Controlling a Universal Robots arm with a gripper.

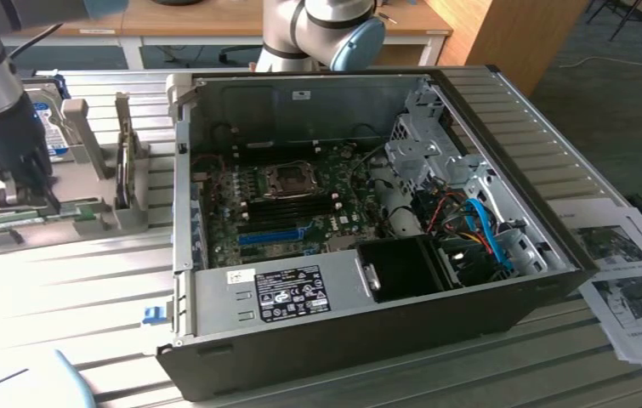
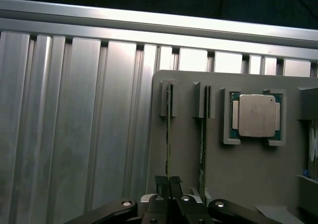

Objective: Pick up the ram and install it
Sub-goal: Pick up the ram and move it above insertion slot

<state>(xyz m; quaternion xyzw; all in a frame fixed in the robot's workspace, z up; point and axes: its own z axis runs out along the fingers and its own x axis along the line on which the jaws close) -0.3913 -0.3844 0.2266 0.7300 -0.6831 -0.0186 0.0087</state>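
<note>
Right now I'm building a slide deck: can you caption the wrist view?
Gripper closed on the ram standing on edge in its grey holder, processor chip seated alongside.

Thin ram (image 2: 169, 129), on edge, in holder slot (image 2: 163, 100)

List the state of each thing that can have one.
Thin green ram stick: on edge in grey plastic holder slot, gripped.
Black gripper: shut on that stick.
Second ram stick: in next slot, free.
Square silver processor: seated in holder recess.
Black computer case: side open.
</note>
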